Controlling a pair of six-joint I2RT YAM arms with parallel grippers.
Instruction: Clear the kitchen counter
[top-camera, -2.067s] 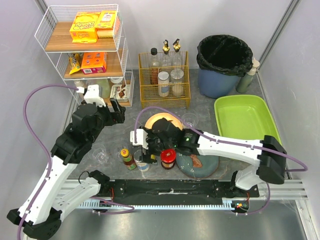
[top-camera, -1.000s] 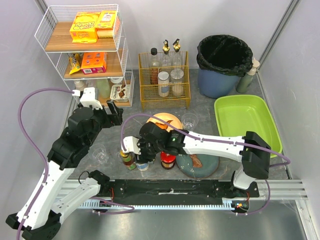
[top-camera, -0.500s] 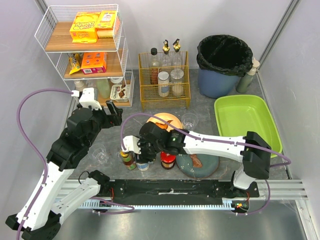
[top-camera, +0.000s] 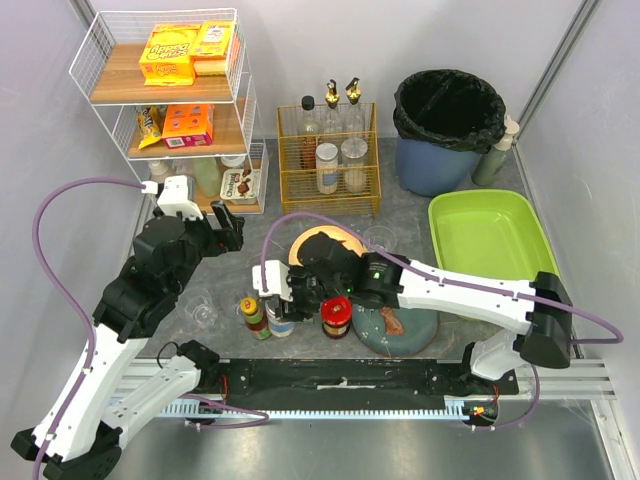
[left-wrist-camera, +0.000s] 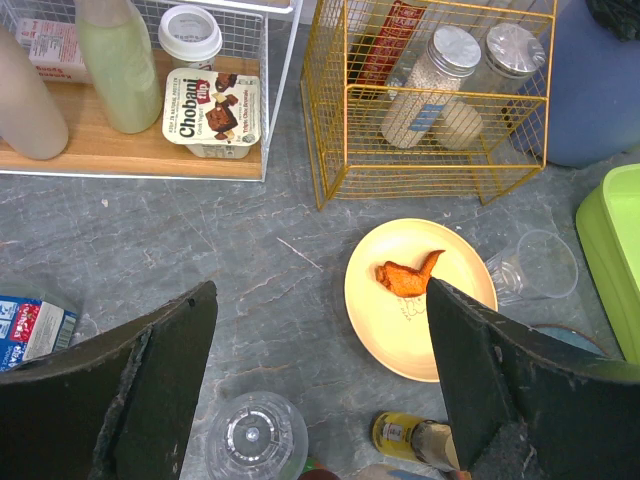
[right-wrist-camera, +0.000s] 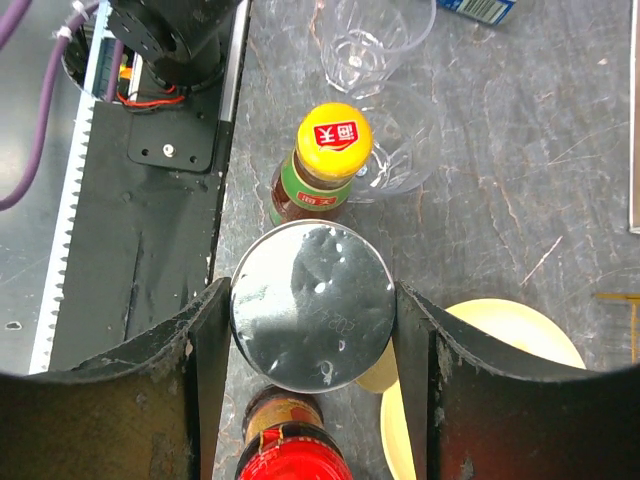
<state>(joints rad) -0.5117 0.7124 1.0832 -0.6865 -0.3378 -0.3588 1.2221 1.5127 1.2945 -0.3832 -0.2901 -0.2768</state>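
The dark grey kitchen counter (top-camera: 408, 218) holds several items. My right gripper (top-camera: 282, 312) is shut on a silver-topped can (right-wrist-camera: 312, 305), one finger on each side of it. A yellow-capped sauce bottle (right-wrist-camera: 330, 150) stands just beside the can, and a red-lidded jar (right-wrist-camera: 295, 450) on its other side. My left gripper (left-wrist-camera: 320, 290) is open and empty above the counter (left-wrist-camera: 200, 230). Under it are a yellow plate (left-wrist-camera: 420, 320) with a chicken wing (left-wrist-camera: 405, 277) and a clear cup (left-wrist-camera: 255, 440).
A grey plate with food scraps (top-camera: 405, 332) sits by the near edge. A lime-green tray (top-camera: 490, 235) and a black-lined bin (top-camera: 447, 120) stand at the right. A yellow wire rack of bottles (top-camera: 328, 165) and a white wire shelf rack (top-camera: 170, 100) stand at the back.
My right gripper moved left and down onto the can by the yellow-capped bottle, then shifted slightly back right with the can between its fingers. The left arm barely moved.
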